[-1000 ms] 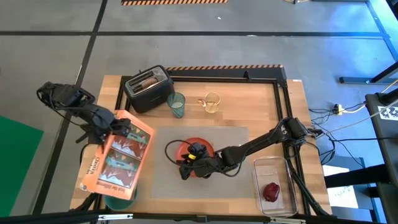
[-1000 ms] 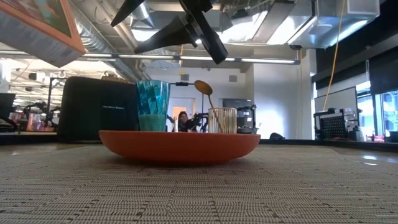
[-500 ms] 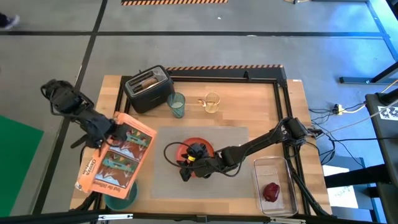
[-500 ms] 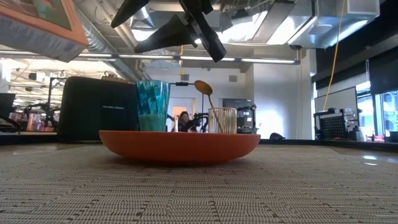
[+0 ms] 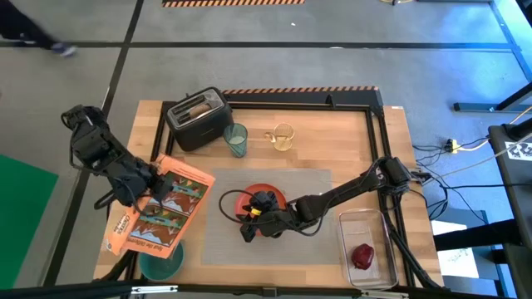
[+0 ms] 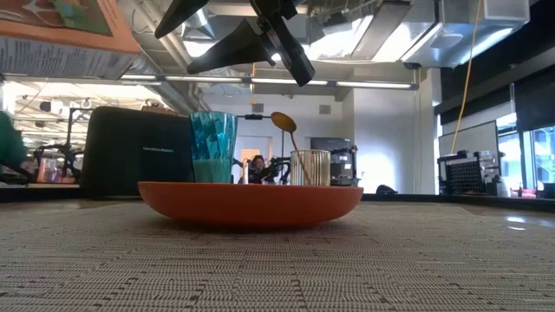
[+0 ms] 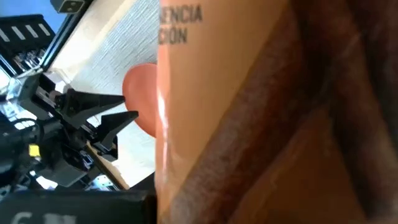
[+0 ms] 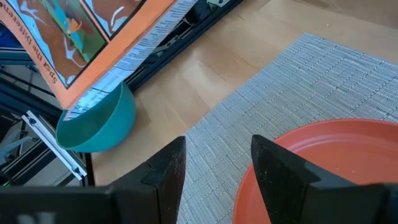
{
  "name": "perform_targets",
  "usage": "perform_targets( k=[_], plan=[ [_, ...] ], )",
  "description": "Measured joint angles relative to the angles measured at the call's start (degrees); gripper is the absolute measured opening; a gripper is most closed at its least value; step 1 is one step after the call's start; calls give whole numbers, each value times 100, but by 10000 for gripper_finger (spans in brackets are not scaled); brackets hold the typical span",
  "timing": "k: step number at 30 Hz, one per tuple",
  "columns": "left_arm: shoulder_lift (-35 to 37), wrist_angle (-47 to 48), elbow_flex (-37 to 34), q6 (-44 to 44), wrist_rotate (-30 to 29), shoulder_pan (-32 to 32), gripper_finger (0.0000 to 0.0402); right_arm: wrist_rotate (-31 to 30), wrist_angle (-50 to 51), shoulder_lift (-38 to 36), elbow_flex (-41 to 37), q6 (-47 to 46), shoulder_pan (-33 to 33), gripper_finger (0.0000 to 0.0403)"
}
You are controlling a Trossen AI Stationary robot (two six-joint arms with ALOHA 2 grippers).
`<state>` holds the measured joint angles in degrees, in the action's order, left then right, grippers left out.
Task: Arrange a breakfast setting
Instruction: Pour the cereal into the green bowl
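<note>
My left gripper (image 5: 141, 184) is shut on an orange cereal box (image 5: 162, 212), held over the table's left near corner. The box partly hides the teal bowl (image 5: 162, 264) that stands on the wood below it. My right gripper (image 5: 248, 218) hovers open over the left rim of the orange plate (image 5: 270, 195), with nothing between its fingers (image 8: 168, 163). The plate lies on the grey placemat (image 5: 307, 237). A teal cup (image 5: 236, 139) and a glass holding the gold spoon (image 5: 283, 137) stand behind the mat. The toast (image 5: 195, 106) sticks up from the toaster. My left gripper holds the cereal box by its edge toward the table's left (image 5: 148, 193), near the box's far corner. The gripper body and the box hide the fingers. The box is lifted clear of the table and tilted, its printed face (image 8: 74, 31) up, above the bowl.
The black toaster (image 5: 198, 120) stands at the far left. A clear tray (image 5: 366, 245) with a red fruit (image 5: 362, 256) sits at the near right. A black frame (image 5: 332, 98) rims the table's far and side edges. Bare wood shows at the far right.
My left gripper has rolled almost in place, so the box has turned about over the bowl, its far corner swinging toward the placemat. My right gripper stays open over the plate.
</note>
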<state>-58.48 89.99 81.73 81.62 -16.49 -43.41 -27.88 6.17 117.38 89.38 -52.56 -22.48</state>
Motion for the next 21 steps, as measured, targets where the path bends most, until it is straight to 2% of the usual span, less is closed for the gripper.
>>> perform_targets(
  k=[8,21],
  plan=[
    [-46,1,1,15,-541,-355,120,-9,3,0,0,31,0,172],
    [-96,-8,1,13,-911,-842,120,-5,42,-2,0,35,0,172]
  ],
)
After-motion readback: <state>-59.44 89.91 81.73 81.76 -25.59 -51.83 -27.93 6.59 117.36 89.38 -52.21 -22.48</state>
